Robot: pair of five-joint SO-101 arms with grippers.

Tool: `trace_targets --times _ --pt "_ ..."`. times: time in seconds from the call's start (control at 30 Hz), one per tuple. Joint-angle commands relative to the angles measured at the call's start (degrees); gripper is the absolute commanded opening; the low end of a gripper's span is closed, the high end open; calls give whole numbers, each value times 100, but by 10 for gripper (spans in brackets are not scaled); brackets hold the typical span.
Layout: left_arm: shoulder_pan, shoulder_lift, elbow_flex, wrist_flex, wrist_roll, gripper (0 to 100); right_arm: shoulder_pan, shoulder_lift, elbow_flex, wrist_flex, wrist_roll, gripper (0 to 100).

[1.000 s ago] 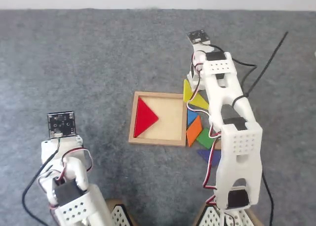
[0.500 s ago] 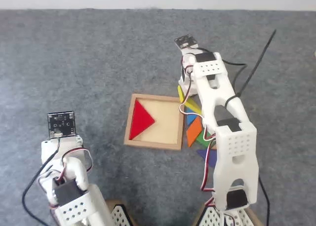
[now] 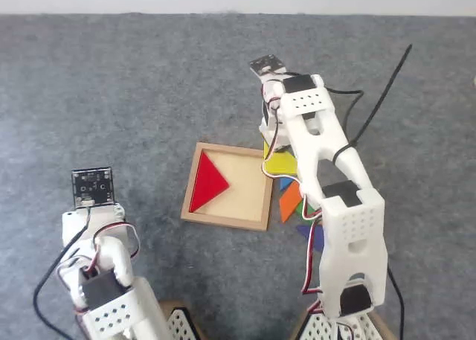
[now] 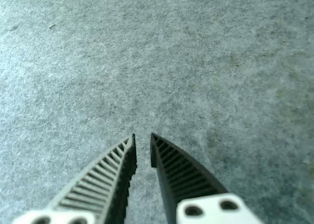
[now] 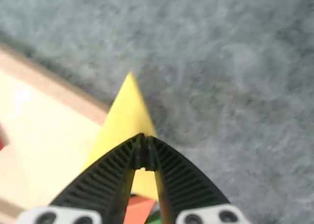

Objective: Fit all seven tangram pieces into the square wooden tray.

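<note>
- At the far right corner of the square wooden tray [image 3: 195,184], the right jaws are closed tip to tip, with their tips down on the flat yellow triangle piece [image 5: 125,118].
- I cannot tell whether the right jaws pinch the yellow triangle piece or only press on it.
- The yellow triangle piece lies across the tray's right rim, partly over the pale tray floor and partly over the grey carpeted counter [image 3: 111,94].
- Inside the tray, the red triangle piece [image 3: 206,182] lies flat against the left rim.
- Just outside the tray's right side, under the white right arm [image 3: 331,184], sit the orange piece [image 3: 290,200], a green piece [image 3: 301,210] and a blue-violet piece [image 3: 318,237]. They are close together and partly hidden by the arm.
- Over bare counter well to the left of the tray, the left jaws stand a narrow slit apart and hold nothing.
- The white left arm [image 3: 100,269] is folded back near its base.
</note>
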Motion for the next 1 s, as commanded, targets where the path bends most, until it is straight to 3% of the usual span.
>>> trace_targets --times 0.0,0.53,0.7,0.97 --pt "-18 -62 -259 18 -62 62 -233 -514 -299 268 26 7" --pt "-18 -62 -259 18 -62 62 -1262 -585 -167 312 62 7" --pt "-18 -62 -259 18 -62 62 -611 -1288 -255 585 105 7" --pt "-18 -62 -259 18 -62 62 426 -1270 -35 1059 1248 53"
